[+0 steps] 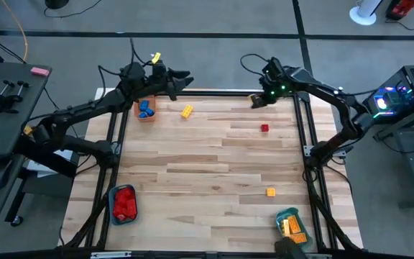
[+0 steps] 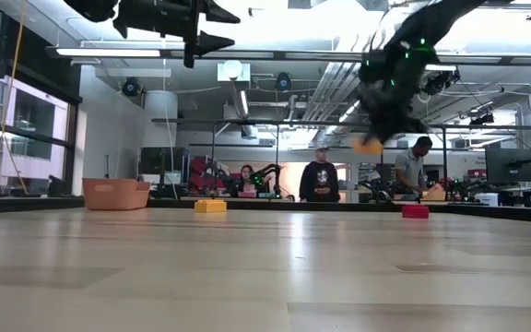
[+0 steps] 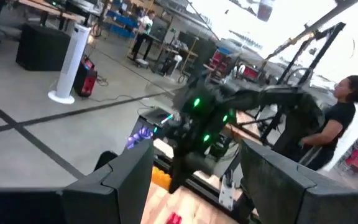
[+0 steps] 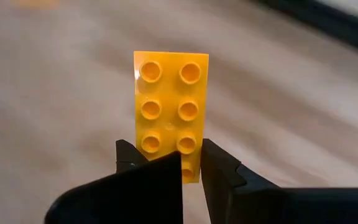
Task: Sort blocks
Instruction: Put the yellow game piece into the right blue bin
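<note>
- The wooden surface carries loose blocks.
- Right gripper, near the far right corner: jaws clamp a yellow block, plain only in its wrist view.
- Left gripper, far left edge: jaws open, empty.

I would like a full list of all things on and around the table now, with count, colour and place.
Held block: one, yellow, clamped in the right gripper, above the table's far right.
Loose blocks: three; yellow far middle, red right of centre, orange near right.
Orange tray: one, far left, blue blocks inside.
Blue tray: one, near left, red blocks inside.
Teal tray: one, near right, yellow blocks inside.
People: several, beyond the table.
Left gripper: open, raised over far left edge.
Right gripper: shut on block.
</note>
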